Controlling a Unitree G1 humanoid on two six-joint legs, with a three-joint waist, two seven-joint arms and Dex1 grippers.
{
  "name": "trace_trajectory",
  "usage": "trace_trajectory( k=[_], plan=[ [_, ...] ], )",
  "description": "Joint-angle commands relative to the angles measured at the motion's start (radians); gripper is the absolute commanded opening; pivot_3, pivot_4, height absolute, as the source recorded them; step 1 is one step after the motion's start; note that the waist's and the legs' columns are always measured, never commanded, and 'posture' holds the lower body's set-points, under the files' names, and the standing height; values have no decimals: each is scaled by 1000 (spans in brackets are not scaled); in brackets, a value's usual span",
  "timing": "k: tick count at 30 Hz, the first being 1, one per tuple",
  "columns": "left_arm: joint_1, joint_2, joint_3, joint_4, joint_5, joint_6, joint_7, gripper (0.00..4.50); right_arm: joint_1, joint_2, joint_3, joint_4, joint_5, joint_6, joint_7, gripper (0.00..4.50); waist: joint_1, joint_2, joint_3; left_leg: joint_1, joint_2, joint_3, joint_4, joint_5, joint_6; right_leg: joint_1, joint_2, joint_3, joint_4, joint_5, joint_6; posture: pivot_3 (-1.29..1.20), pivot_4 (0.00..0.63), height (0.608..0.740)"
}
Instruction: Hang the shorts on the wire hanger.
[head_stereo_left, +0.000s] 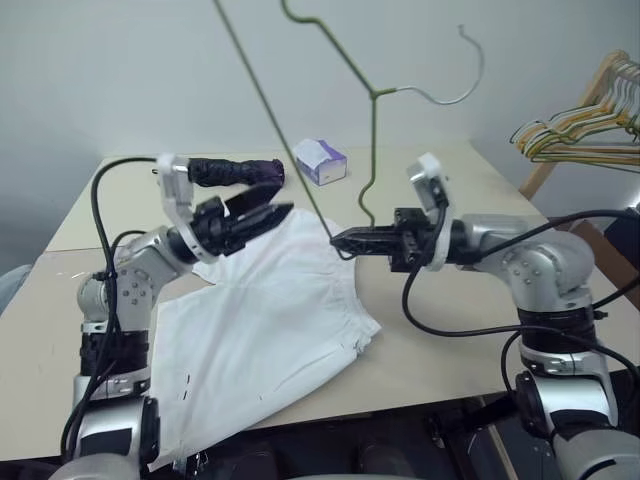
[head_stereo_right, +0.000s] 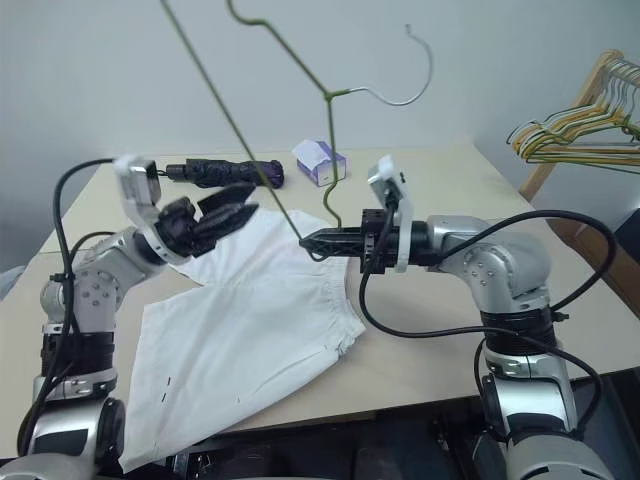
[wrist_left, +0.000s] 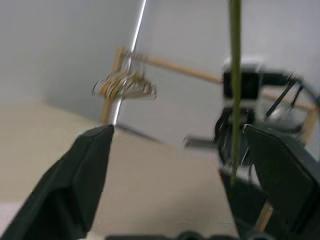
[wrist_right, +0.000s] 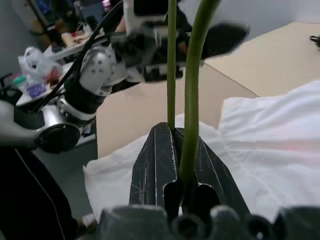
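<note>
The shorts (head_stereo_left: 265, 320) — white thin cloth, lying spread flat on the beige table (head_stereo_left: 440, 330), reaching from the middle of the tabletop to its near edge, where a corner hangs just over. We note a gathered band along the right side and small dark flecks near the near left hem.

The wire hanger (head_stereo_left: 372, 130) — thin olive-green wire, held up in the air above the table and tilted, its curved hook (head_stereo_left: 462, 70) toward the right against the wall, one long straight side running up and to the left out of the picture. One bent corner comes down to the right gripper (head_stereo_left: 345, 241), just over the far right part of the shorts.

Right gripper: we see its black fingers pressed together on the hanger's wire; in the right wrist view two green strands rise from between the closed fingers (wrist_right: 160, 165).

Left gripper (head_stereo_right: 235, 208): we record its fingers spread apart, holding nothing, poised above the far left edge of the shorts and pointing toward the hanger. In the left wrist view the green wire passes between the parted fingers (wrist_left: 75, 180) without touching them.

Further items: a folded dark umbrella (head_stereo_left: 235, 172) lying at the far side of the table; a small white and purple tissue box (head_stereo_left: 321, 160) beside it; a bunch of yellow, green and white hangers (head_stereo_left: 585, 125) on a wooden rack at the right.
</note>
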Motion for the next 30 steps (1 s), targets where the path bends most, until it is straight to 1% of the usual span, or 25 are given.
trace_trajectory(
  k=[1,2,5,8,10,13,15,17,21,25,30],
  plan=[
    [0,35,-27,-54,155,-81,108,4476,85,-107,-77,-59,79,123,-1,0,8,0,0,-1,0,0,0,0,0,0,0,-1,0,0,0,-61,0,740],
    [12,47,-40,-73,203,-117,118,4476,127,-139,-96,-68,95,154,-6,0,12,0,0,-3,0,-1,0,0,0,-2,-1,-2,0,0,0,-64,0,740],
    [56,82,-68,-128,258,-154,95,4476,240,-228,-124,-92,120,216,-10,0,6,0,0,-5,0,1,0,0,1,-6,-1,0,0,0,0,-65,0,740],
    [93,85,-76,-169,272,-170,90,4476,348,-310,-150,-86,146,272,27,0,0,1,0,-6,0,2,0,0,1,-9,-1,2,1,0,-1,-76,0,740],
    [119,104,-90,-195,279,-173,63,4476,411,-364,-151,-36,166,315,72,0,-2,1,0,-6,0,2,0,0,1,-9,0,2,1,0,-1,-76,0,740],
    [143,117,-93,-213,280,-185,31,4476,433,-417,-89,88,170,406,118,0,-5,1,0,-5,0,2,0,0,1,-8,0,3,1,0,-1,-74,0,740],
    [140,123,-93,-216,280,-179,30,4476,470,-457,-32,123,132,364,176,0,-6,1,0,-5,0,2,1,0,1,-8,0,4,1,1,-1,-69,0,740],
    [131,125,-93,-211,283,-163,38,4476,464,-464,2,170,110,360,190,0,-2,1,0,-4,0,2,1,0,1,-8,0,4,1,1,-2,-58,0,740],
    [105,116,-110,-189,346,-171,103,4476,407,-453,96,294,46,347,212,0,-2,1,0,-5,-1,2,1,0,1,-8,0,5,1,1,-1,-47,0,740],
    [117,143,-118,-200,355,-171,69,4476,370,-429,131,382,13,325,254,0,1,1,0,-5,-1,2,1,0,1,-8,0,5,1,1,0,-37,0,740],
    [138,147,-127,-224,361,-170,63,4476,336,-401,176,422,-33,292,283,0,2,1,0,-6,-1,2,1,0,1,-8,0,5,1,1,0,-30,0,740]
  ],
)
